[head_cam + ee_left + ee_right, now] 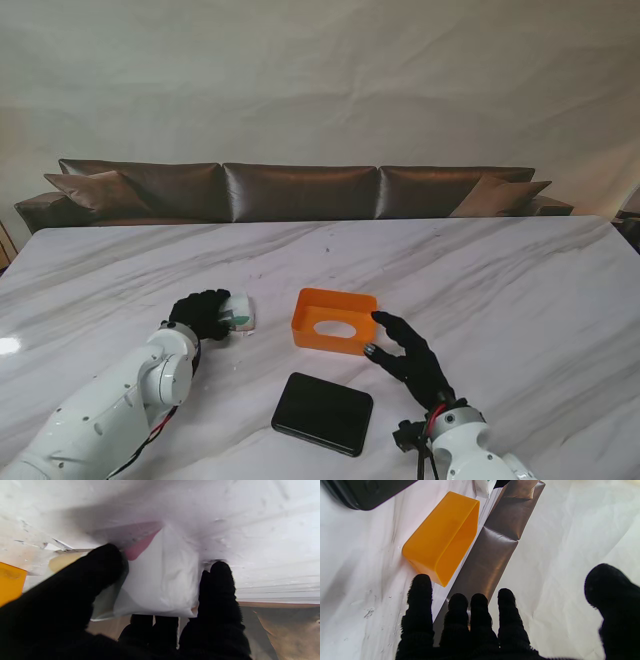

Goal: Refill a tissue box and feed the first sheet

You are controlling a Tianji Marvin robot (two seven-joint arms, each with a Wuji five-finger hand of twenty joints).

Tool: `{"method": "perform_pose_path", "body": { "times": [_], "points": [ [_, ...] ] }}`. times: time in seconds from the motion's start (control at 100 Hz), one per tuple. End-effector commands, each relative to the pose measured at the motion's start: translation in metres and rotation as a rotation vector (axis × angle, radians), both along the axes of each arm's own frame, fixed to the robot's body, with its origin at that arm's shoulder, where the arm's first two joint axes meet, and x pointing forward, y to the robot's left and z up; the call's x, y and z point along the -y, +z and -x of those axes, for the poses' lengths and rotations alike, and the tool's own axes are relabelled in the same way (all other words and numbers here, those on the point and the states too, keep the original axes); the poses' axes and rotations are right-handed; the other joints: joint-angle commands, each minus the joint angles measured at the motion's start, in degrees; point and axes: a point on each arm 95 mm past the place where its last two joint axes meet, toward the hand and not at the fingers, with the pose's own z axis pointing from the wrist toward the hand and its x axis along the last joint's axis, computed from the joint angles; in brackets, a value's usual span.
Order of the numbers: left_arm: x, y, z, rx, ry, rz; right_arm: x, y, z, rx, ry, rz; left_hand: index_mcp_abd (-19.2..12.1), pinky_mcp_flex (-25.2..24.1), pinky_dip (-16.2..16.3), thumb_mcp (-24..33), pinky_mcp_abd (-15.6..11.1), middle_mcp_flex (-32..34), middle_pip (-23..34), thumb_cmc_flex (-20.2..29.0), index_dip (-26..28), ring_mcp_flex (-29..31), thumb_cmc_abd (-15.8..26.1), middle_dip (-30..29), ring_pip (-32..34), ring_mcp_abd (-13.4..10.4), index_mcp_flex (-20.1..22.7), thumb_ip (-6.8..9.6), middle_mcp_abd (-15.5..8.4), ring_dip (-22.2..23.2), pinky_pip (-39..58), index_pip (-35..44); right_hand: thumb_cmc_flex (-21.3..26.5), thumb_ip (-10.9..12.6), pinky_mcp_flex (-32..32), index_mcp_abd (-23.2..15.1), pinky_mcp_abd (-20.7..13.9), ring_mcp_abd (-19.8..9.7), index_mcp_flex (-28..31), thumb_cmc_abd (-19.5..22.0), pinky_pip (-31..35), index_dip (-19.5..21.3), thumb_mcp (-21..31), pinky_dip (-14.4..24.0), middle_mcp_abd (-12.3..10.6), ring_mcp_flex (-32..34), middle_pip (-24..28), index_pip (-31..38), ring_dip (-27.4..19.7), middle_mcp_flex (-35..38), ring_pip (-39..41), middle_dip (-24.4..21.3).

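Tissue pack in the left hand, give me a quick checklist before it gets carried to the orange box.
1. Left hand fingers closed around the tissue pack: not yet, still closing.
2. Pack lifted off the table: not yet.
3. Orange tissue box shell sits with its oval slot down and its open side up: ok.
4. Right hand steadying the shell: not ok, open beside its right corner; contact cannot tell.
5. Black base clear of the path: ok, nearer to me.
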Motion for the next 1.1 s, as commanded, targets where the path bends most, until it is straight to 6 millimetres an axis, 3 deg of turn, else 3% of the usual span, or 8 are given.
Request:
{"method": "perform_pose_path", "body": {
  "times": [0.0,0.13,0.2,0.26,0.45,0.76,0.84,1.09],
  "points": [
    [-0.003,-0.023,0.013,-0.061,-0.005,-0.026,-0.002,0.001,0.003,-0.006,0.007,0.001,-2.7,4.3,-1.9,3.1,-8.1,3.1,5.1,2.3,2.8,10.9,1.6,2.7,8.0,-5.2,1.0,3.14,-2.8,3.4,43.3,4.1,-0.1,-0.4,0.3,-2.7,0.5,-0.4,0.8,-0.8,1.3,0.4,-0.9,-0.4,-1.1,0.8,-0.1,-0.3,0.7,1.2,0.9,0.7],
    [-0.001,-0.026,0.013,-0.029,-0.005,-0.023,-0.002,0.002,0.003,-0.005,0.008,0.001,-7.6,8.6,-3.1,4.4,-12.1,5.0,18.0,3.0,10.4,13.9,1.4,12.9,18.9,-7.8,0.8,3.43,-8.0,12.8,48.6,16.6,-0.1,-0.4,0.4,-2.7,0.5,-0.4,0.9,-0.7,1.3,0.4,-1.0,-0.4,-1.0,0.8,-0.2,-0.3,0.7,1.4,0.9,0.7],
    [0.0,-0.026,0.014,-0.001,-0.003,-0.021,-0.003,0.002,0.004,-0.002,0.01,0.002,-11.0,12.3,-5.0,5.9,-14.6,8.4,20.3,6.2,17.0,16.6,-3.1,22.4,24.5,-9.5,1.3,-1.25,-9.8,18.4,52.0,21.7,0.0,-0.4,0.4,-2.8,0.5,-0.4,0.9,-0.7,1.4,0.4,-1.0,-0.4,-1.0,0.8,-0.2,-0.3,0.7,1.5,0.9,0.7],
    [0.001,-0.025,0.014,0.028,-0.001,-0.019,-0.003,0.003,0.004,0.0,0.012,0.002,-14.2,16.3,-6.0,6.2,-16.9,12.1,22.4,9.6,21.4,19.8,-6.1,26.5,29.6,-11.3,2.7,-2.69,-11.3,22.5,54.6,25.8,0.0,-0.4,0.4,-2.8,0.5,-0.3,0.9,-0.7,1.4,0.4,-1.0,-0.4,-1.1,1.0,-0.1,-0.3,0.7,1.6,0.9,0.8],
    [0.003,-0.016,0.015,0.115,0.012,0.009,-0.002,0.004,0.003,0.007,0.012,0.01,-22.1,25.7,-9.1,9.5,-22.2,19.4,28.9,12.0,29.9,27.9,-7.0,31.7,36.7,-15.1,8.3,-2.71,-16.8,26.9,59.5,33.2,0.1,-0.4,0.6,-2.9,0.6,-0.3,1.2,-0.7,1.5,0.5,-1.1,-0.4,-0.9,1.5,0.0,-0.3,0.7,2.2,1.0,0.8],
    [0.01,0.025,0.019,0.166,0.005,0.117,0.002,0.006,0.001,0.04,0.003,0.098,-23.2,27.8,-10.0,11.6,-23.5,21.5,29.1,13.0,31.5,29.9,-7.3,32.9,37.3,-15.3,11.2,-2.05,-16.7,27.4,59.8,33.0,3.1,-0.4,1.9,-5.7,0.7,2.3,2.0,-1.4,2.3,1.0,-1.8,-0.5,0.1,4.3,1.0,0.5,1.4,5.7,2.4,1.3],
    [0.013,0.04,0.02,0.162,-0.029,0.164,0.002,0.008,0.0,0.058,-0.01,0.109,-23.2,27.9,-10.1,11.8,-23.5,21.9,28.6,12.7,32.0,30.0,-7.3,33.3,37.1,-15.4,11.4,-1.93,-16.5,27.6,59.8,32.5,5.1,-0.3,2.7,-6.4,0.8,6.0,3.1,-3.3,3.5,1.5,-2.0,-0.3,0.6,6.0,1.9,1.5,2.5,7.5,4.6,1.8],
    [0.032,0.075,0.018,0.048,-0.176,0.318,0.003,0.019,-0.011,0.126,0.012,0.21,-22.6,27.9,-10.3,11.8,-23.5,22.1,28.0,12.6,32.0,30.8,-6.5,33.8,36.6,-15.3,12.1,-1.46,-16.4,27.6,59.9,31.1,12.3,-1.0,3.5,-9.0,0.0,7.4,3.0,-10.8,6.1,2.8,-2.6,-0.1,0.7,10.4,3.6,2.9,4.7,8.8,8.5,2.8]
  ]
}}
